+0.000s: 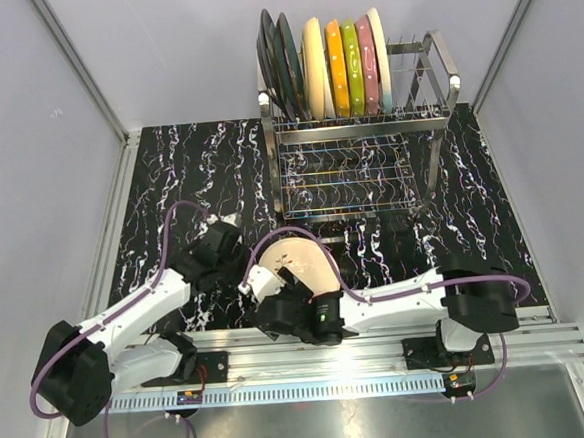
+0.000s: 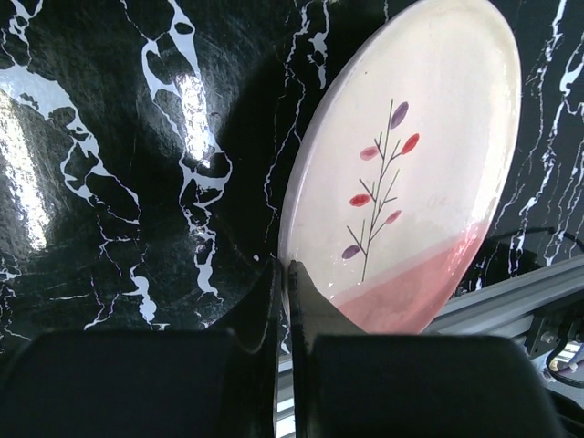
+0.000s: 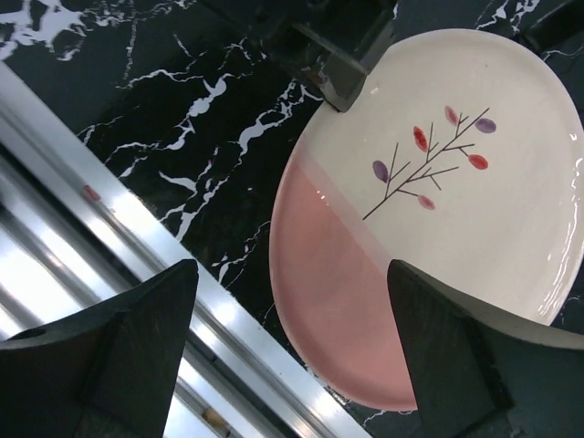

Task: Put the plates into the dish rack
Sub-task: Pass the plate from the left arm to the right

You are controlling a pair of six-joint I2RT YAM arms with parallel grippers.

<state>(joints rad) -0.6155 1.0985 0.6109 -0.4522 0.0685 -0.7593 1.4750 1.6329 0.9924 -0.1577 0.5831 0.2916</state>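
Black marble tabletop (image 1: 189, 176): sprig plate (image 3: 438, 228), pink half toward rail (image 3: 82, 219), rim pinched in left fingers (image 2: 260, 315); right fingers (image 3: 137, 338) wide, empty.

Dish rack (image 1: 363, 164) at the table's (image 1: 189, 176) far edge, right of centre, row of plates (image 1: 326, 66) on edge in its left part, lone plate (image 1: 310, 263) near the near edge, centre, left gripper (image 2: 285, 274) on its rim, right gripper (image 3: 294, 269) over its near side.

Cream plate (image 3: 438, 228) — pink band, red-and-purple sprig — black white-veined table (image 1: 189, 176)
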